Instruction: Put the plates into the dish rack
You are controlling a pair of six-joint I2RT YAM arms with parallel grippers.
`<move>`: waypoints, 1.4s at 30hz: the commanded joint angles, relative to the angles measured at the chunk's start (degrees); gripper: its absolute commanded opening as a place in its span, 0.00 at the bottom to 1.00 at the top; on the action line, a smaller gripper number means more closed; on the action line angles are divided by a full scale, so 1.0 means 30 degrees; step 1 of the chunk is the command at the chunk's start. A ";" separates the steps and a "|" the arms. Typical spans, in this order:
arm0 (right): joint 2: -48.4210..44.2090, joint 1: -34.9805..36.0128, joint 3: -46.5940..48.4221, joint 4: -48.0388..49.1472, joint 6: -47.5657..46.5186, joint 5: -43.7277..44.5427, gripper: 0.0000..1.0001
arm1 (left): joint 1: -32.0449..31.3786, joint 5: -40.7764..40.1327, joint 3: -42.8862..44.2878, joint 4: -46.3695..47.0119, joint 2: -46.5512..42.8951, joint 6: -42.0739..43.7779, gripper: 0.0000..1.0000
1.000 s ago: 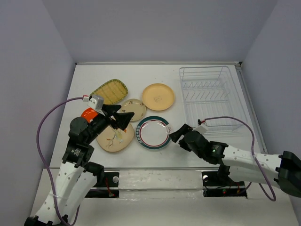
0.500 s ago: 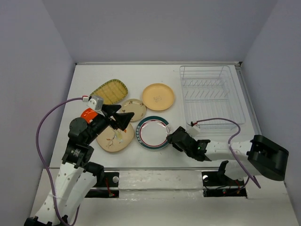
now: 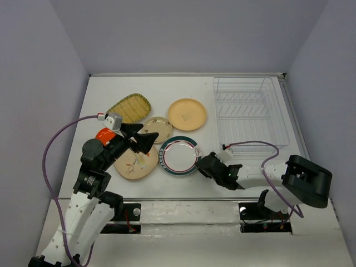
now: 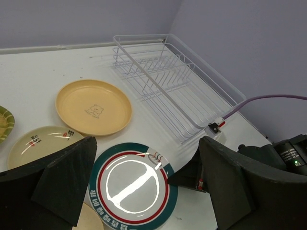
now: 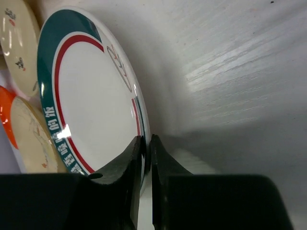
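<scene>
My right gripper (image 3: 203,165) is shut on the right rim of the white plate with the green-red rim (image 3: 178,156). In the right wrist view its fingers (image 5: 136,158) pinch that plate's (image 5: 91,105) edge, which is tilted up off the table. My left gripper (image 3: 142,139) hangs open above the plates, holding nothing (image 4: 146,158). Flat on the table lie the orange-tan plate (image 3: 187,114), the small beige floral plate (image 3: 158,129), the yellow-green woven-look plate (image 3: 130,108), the cream oval plate (image 3: 132,163) and the orange-red plate (image 3: 103,134). The white wire dish rack (image 3: 250,114) stands at the right with nothing in it.
The purple walls close in the table on three sides. My right arm lies low along the near edge, its cable (image 3: 261,146) looping in front of the rack. The left arm's cable (image 3: 61,133) arcs over the table's left side.
The right gripper has closed onto the green-red rimmed plate's edge. Its arm dropped lower and reached left, and the plate shifted slightly left and tipped up. The left arm has not moved.
</scene>
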 commanded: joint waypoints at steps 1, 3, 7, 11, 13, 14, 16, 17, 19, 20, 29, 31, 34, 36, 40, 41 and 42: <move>-0.0672 0.0967 0.0276 -0.1970 0.0375 0.1756 0.08 | -0.0089 0.0055 0.0510 0.0600 -0.0040 0.0278 0.99; -0.1375 0.1726 0.1358 -0.3968 0.0406 0.2721 0.07 | -0.0089 0.0055 0.0510 0.0600 -0.0040 0.0248 0.99; -0.2693 0.3456 0.3672 -0.9144 -0.0122 0.4510 0.07 | -0.0088 -0.0004 0.0481 0.0600 -0.0157 0.0278 0.99; -0.4040 0.4923 0.6074 -1.3605 -0.0297 0.6708 0.07 | -0.0089 -0.0033 0.0481 0.0600 -0.0215 0.0248 0.99; -0.4657 0.5128 0.7679 -1.6205 -0.1141 0.7879 0.07 | -0.0089 -0.0092 0.0481 0.0600 -0.0303 0.0219 0.99; -0.4832 0.5130 0.8299 -1.6860 -0.1815 0.8290 0.07 | -0.0089 -0.0121 0.0481 0.0600 -0.0332 0.0219 0.99; -0.5098 0.5130 0.9471 -1.7629 -0.3599 1.0015 0.07 | -0.0089 -0.0150 0.0481 0.0600 -0.0420 0.0161 0.99; -0.5243 0.5130 1.0782 -1.8267 -0.5320 1.0718 0.07 | -0.0089 -0.0179 0.0452 0.0629 -0.0450 0.0131 0.99; -0.5362 0.5130 1.2340 -1.8332 -0.7757 1.2885 0.07 | -0.0089 -0.0238 0.0451 0.0659 -0.0537 0.0102 0.99; -0.5361 0.4724 1.3944 -1.8361 -0.9944 1.3618 0.07 | -0.0089 -0.0267 0.0451 0.0659 -0.0596 0.0102 0.99; -0.5796 -0.6373 1.4554 -0.4406 -2.9512 0.8633 0.07 | -0.0322 -0.0092 0.0422 0.0776 -0.0918 -0.0015 0.99; -0.5483 -0.9615 1.4949 -0.3944 -2.9770 0.6545 0.07 | -0.0410 -0.0179 0.0422 0.0747 -0.1035 0.0043 0.99; -0.3874 -1.3135 1.6734 -0.3977 -3.0502 0.4820 0.07 | -0.0732 -0.0443 0.0451 0.0630 -0.1065 0.0101 0.99; -0.3139 -1.4725 1.7676 -0.3918 -3.1291 0.4311 0.07 | -0.1083 -0.0444 0.0481 0.0600 -0.1065 0.0102 0.99; -0.1263 -1.8127 1.8442 -0.2455 -3.2638 0.1764 0.07 | -0.1523 -0.0502 0.0539 0.0542 -0.1299 0.0131 0.99; -0.1028 -1.8625 1.8384 -0.2366 -3.3048 0.1094 0.07 | -0.1611 -0.0560 0.0539 0.0484 -0.1386 0.0189 0.99; -0.0823 -1.9384 1.7833 -0.1524 -3.3980 0.0246 0.07 | -0.1728 -0.0647 0.0597 0.0454 -0.1503 0.0248 0.99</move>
